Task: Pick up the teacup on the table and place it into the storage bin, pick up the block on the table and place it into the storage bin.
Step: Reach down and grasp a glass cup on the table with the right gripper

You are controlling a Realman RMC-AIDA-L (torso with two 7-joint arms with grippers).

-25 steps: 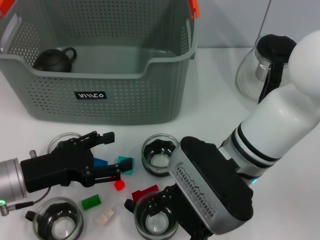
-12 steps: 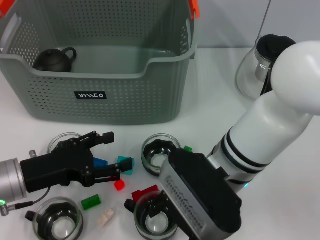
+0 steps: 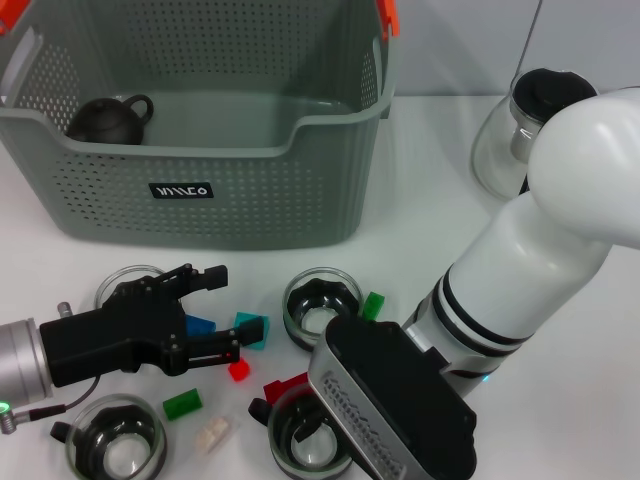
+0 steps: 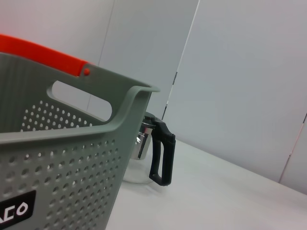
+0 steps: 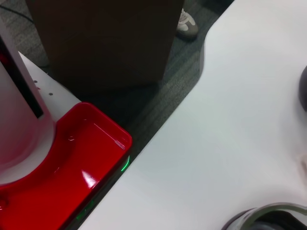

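The grey-green storage bin (image 3: 215,190) stands at the back left, and its wall (image 4: 57,158) fills the left half of the left wrist view. Three glass teacups sit in front of it: one in the middle (image 3: 321,308), one at the front left (image 3: 115,445) and one at the front (image 3: 310,442). My right gripper (image 3: 318,428) is right over the front teacup, whose rim (image 5: 268,218) shows in the right wrist view. My left gripper (image 3: 230,308) lies low on the left, open, with a blue block (image 3: 200,325) on the table beneath it and a teal block (image 3: 252,328) just past its tips.
A black teapot (image 3: 110,118) lies inside the bin. More blocks lie about: small red (image 3: 238,370), larger red (image 3: 290,385), green (image 3: 182,404), cream (image 3: 211,434), green (image 3: 374,305). Another glass cup (image 3: 125,282) sits behind the left gripper. A glass pot (image 3: 520,140) stands at the back right.
My right arm has swung leftward, its wrist sliding further over the front teacup and uncovering a green block beside the middle teacup. The left gripper has not moved.
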